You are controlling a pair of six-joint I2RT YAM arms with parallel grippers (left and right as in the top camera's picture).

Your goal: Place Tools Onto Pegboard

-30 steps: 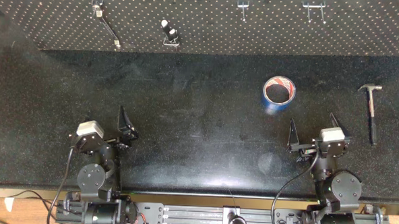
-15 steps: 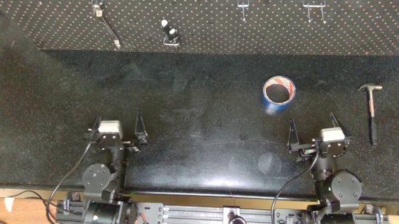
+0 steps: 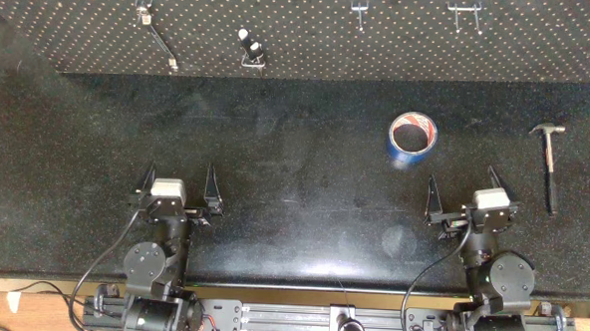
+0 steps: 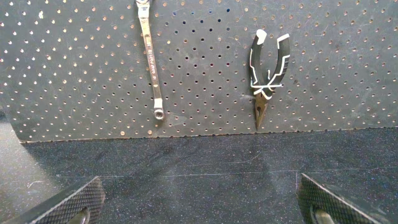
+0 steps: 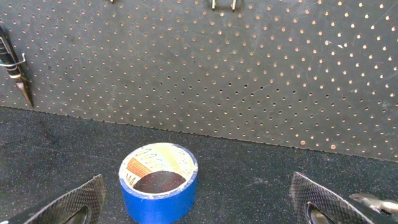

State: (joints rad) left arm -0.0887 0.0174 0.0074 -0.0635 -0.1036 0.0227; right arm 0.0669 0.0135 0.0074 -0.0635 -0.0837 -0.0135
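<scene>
A silver wrench (image 3: 157,35) (image 4: 149,56) and black-and-white pliers (image 3: 248,49) (image 4: 267,71) hang on the pegboard (image 3: 301,26). A blue tape roll (image 3: 413,136) (image 5: 158,183) stands on the black mat, right of centre. Further right lies a hammer (image 3: 548,167), its head (image 5: 373,202) towards the pegboard. My left gripper (image 3: 179,185) (image 4: 202,211) is open near the front left, facing the wrench and pliers, holding nothing. My right gripper (image 3: 462,193) (image 5: 196,211) is open and unladen, just in front of the tape roll.
Two bare metal hooks (image 3: 359,11) (image 3: 464,13) stick out of the pegboard's right half; the tape is below the gap between them. The pliers' tip (image 5: 15,68) hangs off to one side of the tape. The black mat (image 3: 295,166) lies bare between the arms.
My left arm has swung to the right and turned square to the pegboard, gripper still open. The right arm, tape and hammer have stayed put.
</scene>
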